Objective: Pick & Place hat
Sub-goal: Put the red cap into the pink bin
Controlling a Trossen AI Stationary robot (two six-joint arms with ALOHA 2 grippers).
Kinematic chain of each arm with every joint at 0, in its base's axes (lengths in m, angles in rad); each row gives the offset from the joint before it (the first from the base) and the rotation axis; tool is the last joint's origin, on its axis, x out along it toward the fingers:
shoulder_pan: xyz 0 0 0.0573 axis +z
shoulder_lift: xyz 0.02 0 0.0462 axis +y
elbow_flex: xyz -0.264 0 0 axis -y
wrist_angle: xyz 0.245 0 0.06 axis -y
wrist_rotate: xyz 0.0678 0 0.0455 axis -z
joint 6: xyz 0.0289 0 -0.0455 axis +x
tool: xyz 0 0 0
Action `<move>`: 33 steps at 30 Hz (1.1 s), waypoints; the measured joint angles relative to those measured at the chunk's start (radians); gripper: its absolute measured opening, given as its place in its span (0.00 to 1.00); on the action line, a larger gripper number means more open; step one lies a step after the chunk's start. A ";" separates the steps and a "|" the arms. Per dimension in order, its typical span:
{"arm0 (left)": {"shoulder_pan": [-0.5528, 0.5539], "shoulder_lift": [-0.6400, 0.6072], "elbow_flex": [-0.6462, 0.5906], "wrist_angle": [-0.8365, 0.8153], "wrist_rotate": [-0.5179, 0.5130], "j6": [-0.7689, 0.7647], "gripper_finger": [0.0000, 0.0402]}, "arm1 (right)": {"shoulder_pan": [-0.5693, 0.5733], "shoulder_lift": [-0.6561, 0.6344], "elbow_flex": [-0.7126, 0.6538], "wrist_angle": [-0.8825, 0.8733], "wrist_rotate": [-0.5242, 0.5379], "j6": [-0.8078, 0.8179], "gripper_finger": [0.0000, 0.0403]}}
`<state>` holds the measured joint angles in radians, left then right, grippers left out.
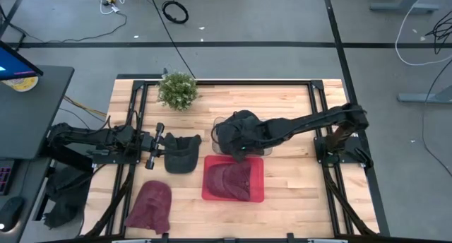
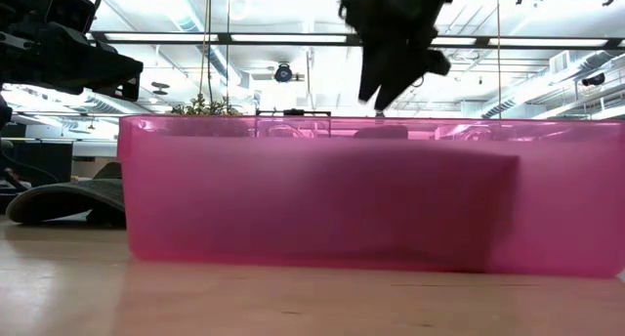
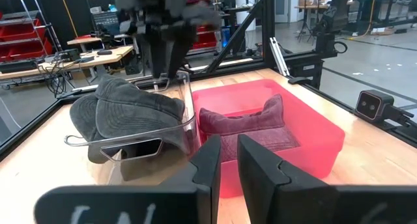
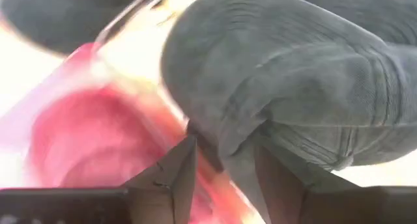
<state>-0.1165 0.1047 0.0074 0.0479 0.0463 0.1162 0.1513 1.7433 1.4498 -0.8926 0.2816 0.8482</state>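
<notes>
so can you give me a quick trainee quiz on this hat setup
1. True or false: the red plastic bin holds a maroon fabric hat.
2. Which pincer is at the clear plastic bin with the dark grey hat? A) left B) right
3. Fill in: the black cap on the wooden table lies next to the ___ pincer.

Key: 1 true. 2 B, the right pincer. 3 left, the left pincer.

hat (image 1: pixel 227 179) in bin (image 1: pixel 256 195), cap (image 1: pixel 181 153) left, plant (image 1: pixel 177 90) behind
</notes>
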 joint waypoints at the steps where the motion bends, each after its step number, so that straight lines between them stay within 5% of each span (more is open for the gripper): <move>1: 0.000 0.000 0.000 0.000 0.000 0.000 0.14 | -0.001 -0.018 0.000 -0.001 -0.027 -0.058 0.39; 6: 0.000 0.000 0.000 0.000 0.000 0.000 0.14 | -0.021 -0.136 0.001 0.002 -0.071 -0.358 0.41; 11: 0.000 0.000 0.000 0.000 0.000 0.000 0.14 | 0.016 -0.213 -0.047 0.034 -0.001 -0.400 0.41; 16: 0.000 0.000 0.000 0.000 0.000 0.000 0.14 | 0.084 -0.285 -0.242 0.313 0.062 -0.615 0.41; 21: 0.000 0.000 0.000 0.000 0.000 0.000 0.14 | 0.072 -0.449 -0.573 0.889 -0.343 -0.898 0.41; 25: 0.000 0.000 0.000 0.000 0.000 0.000 0.14 | -0.064 -0.560 -0.840 1.429 -0.620 -0.861 0.41; 28: 0.000 0.000 0.000 0.000 0.000 0.000 0.14 | -0.149 -0.636 -0.972 1.649 -0.712 -0.746 0.41; 33: 0.000 0.000 0.000 0.000 0.000 0.000 0.14 | -0.197 -0.770 -1.120 1.699 -0.687 -0.816 0.41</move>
<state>-0.1164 0.1045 0.0074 0.0479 0.0462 0.1165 -0.0454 0.9734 0.3294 0.8061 -0.4051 0.0319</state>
